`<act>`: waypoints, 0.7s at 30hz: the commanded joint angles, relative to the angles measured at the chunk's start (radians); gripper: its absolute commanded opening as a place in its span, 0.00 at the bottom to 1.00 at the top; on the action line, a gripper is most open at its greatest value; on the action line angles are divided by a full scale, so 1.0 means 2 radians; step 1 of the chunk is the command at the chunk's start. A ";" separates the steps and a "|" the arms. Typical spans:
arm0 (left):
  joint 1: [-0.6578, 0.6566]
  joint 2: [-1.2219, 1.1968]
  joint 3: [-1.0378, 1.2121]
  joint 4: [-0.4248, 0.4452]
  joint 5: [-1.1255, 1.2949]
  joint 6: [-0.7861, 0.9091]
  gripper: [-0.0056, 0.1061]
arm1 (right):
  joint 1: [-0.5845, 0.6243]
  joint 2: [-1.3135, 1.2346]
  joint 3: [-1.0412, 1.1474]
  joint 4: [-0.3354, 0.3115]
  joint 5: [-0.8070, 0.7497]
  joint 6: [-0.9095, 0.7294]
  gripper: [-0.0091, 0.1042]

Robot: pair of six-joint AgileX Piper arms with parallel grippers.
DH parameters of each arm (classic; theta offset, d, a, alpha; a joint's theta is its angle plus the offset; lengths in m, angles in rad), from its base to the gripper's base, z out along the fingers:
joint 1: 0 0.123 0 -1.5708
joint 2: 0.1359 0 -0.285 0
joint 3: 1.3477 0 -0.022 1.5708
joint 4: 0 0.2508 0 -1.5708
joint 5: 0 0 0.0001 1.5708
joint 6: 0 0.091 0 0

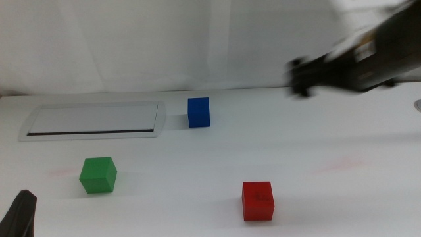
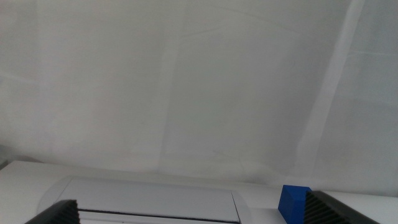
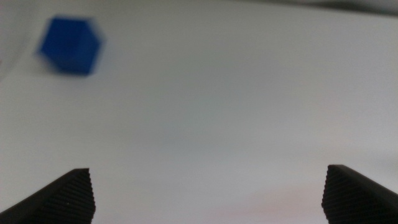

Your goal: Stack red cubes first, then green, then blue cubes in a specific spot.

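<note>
Both pairs of jaws stand wide apart with nothing between them: the right gripper (image 3: pixel 208 193) shows its two dark ridged tips far out at the corners of its wrist view, and the left gripper (image 2: pixel 193 214) shows the same, one tip at each side with bare space between; neither touches a cube.

Taking the silver-framed panel (image 1: pixel 92 120) as the landmark: the blue cube (image 1: pixel 198 112) sits upright on the white table (image 1: pixel 316 191) just beside the panel's right end, apart from it by a narrow strip of tabletop; the green cube (image 1: pixel 99 175) stands in front of the panel, nearer the camera, below its middle and clear of the frame; the red cube (image 1: pixel 258 201) lies well apart from the panel, off to the right and nearer the camera than the green cube; the three cubes are each alone, none stacked, none touching.

In the middle view the right gripper (image 1: pixel 301 78) is blurred, held above the table to the right of the panel and beyond the blue cube; its wrist view catches the blue cube (image 3: pixel 69 45), also blurred, over plain tabletop; the left gripper (image 1: pixel 22 214) shows only as a dark tip at the near left corner, in front of the panel; its wrist view looks across the panel (image 2: pixel 146 199) to the blue cube (image 2: pixel 294 202).
</note>
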 commanded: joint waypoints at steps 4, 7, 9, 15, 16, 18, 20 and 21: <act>0.001 -0.001 0.020 -0.003 -0.007 -0.004 0.86 | -0.126 -0.058 -0.002 0.028 0.031 -0.131 0.99; 0.001 -0.001 0.020 -0.003 -0.007 -0.004 0.86 | -0.190 -0.089 -0.002 0.122 0.052 -0.251 0.99; 0.001 -0.001 0.020 -0.003 -0.007 -0.004 0.86 | -0.200 -0.105 -0.002 0.149 0.072 -0.294 0.99; 0.001 -0.001 0.020 -0.003 -0.008 -0.029 0.86 | -0.200 -0.170 0.000 0.194 0.114 -0.341 0.99; 0.001 -0.001 0.020 -0.003 -0.009 -0.035 0.86 | -0.200 -0.182 0.002 0.202 0.116 -0.352 0.99; 0.001 -0.001 0.020 -0.003 -0.009 -0.039 0.86 | -0.200 -0.204 0.014 0.216 0.116 -0.377 0.99; 0.001 -0.001 0.019 -0.003 -0.010 -0.041 0.85 | -0.200 -0.224 0.035 0.222 0.120 -0.394 0.99; 0.001 -0.001 0.018 -0.003 -0.012 -0.044 0.84 | -0.200 -0.233 0.046 0.222 0.120 -0.399 0.99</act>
